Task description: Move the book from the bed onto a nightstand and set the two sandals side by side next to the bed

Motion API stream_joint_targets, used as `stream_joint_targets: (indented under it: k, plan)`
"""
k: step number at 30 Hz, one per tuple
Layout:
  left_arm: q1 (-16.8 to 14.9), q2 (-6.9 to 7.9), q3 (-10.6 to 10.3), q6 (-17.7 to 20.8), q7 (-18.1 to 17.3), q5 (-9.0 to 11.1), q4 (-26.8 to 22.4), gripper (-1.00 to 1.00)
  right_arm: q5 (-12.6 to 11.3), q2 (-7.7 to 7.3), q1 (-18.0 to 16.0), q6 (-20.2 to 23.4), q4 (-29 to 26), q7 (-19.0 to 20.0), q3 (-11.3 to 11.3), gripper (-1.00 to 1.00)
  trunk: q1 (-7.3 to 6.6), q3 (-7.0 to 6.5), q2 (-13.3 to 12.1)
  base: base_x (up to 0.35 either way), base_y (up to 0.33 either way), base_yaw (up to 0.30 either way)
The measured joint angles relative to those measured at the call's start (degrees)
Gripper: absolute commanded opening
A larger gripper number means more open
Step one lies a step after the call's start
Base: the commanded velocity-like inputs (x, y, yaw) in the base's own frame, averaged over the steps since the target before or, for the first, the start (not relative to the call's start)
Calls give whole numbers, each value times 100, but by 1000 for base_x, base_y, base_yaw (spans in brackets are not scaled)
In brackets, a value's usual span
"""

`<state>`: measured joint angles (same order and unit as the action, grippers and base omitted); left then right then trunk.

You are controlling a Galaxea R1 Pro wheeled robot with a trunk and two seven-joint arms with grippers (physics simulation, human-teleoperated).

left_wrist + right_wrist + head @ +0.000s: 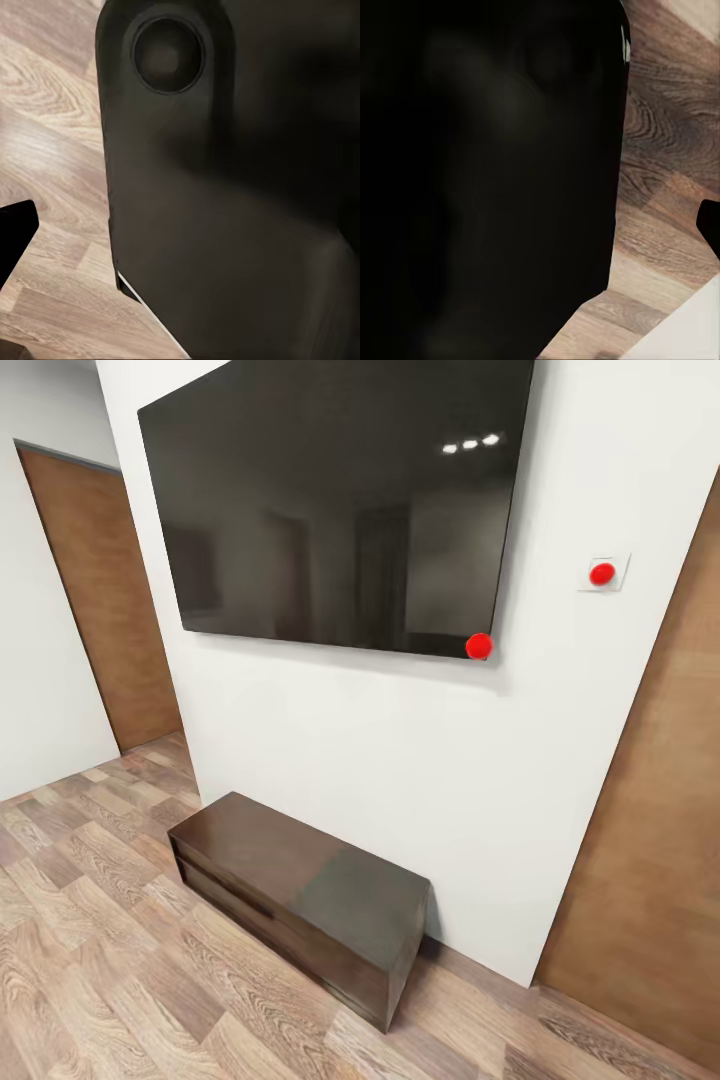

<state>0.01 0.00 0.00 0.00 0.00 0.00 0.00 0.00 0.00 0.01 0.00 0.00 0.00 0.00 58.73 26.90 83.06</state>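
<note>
A large dark wall-mounted television [335, 505] hangs on a white wall [400, 760], its glossy screen reflecting a dim room and three small ceiling lights. A round red marker [479, 646] sits at the television's lower corner, and beside the television, on the same wall, is a small white switch plate with a red button [603, 573]. Below the television, set against the wall, stands a long, low dark brown bench-like cabinet [300, 900] with a drawer front and a glossy top. It rests on a wood-plank floor [90, 960]. Brown wooden door panels flank the wall: one [100, 600] set back beyond the television's far side, one [650, 860] close beside the switch plate.

In both wrist views a dark, blurred part of the robot's own body [225, 210] blocks most of the frame, with floor planks showing past its edge. Whether the left tool or the right tool is spread or pressed together cannot be told. The book, bed, nightstand and sandals cannot be placed from here.
</note>
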Motion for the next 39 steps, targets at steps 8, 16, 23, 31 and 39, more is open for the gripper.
stream_joint_targets:
  k: [8, 16, 23, 31, 39]
  plan:
    - [-70, 52, -20, 76, -58, -11, -16, 100, -55, -69, 175, 0, 248, 31, -145, 100, 0, -1, -1, 0, 0, 0]
    - [-70, 52, -20, 76, -58, -11, -16, 100, -55, -69, 175, 0, 249, 31, -145, 100, 0, -1, 0, 0, 0, 0]
    - [-70, 52, -20, 76, -58, -11, -16, 100, -55, -69, 175, 0, 249, 31, -145, 100, 0, -1, 0, 0, 0, 0]
    - [-70, 52, -20, 76, -58, -11, -16, 100, -55, -69, 175, 0, 249, 31, -145, 100, 0, -1, 0, 0, 0, 0]
    - [-73, 70, -14, 67, -57, -14, -25, 100, -68, -34, 149, 15, 196, 31, -107, 100, 0, -2, 0, 0, 0, 64]
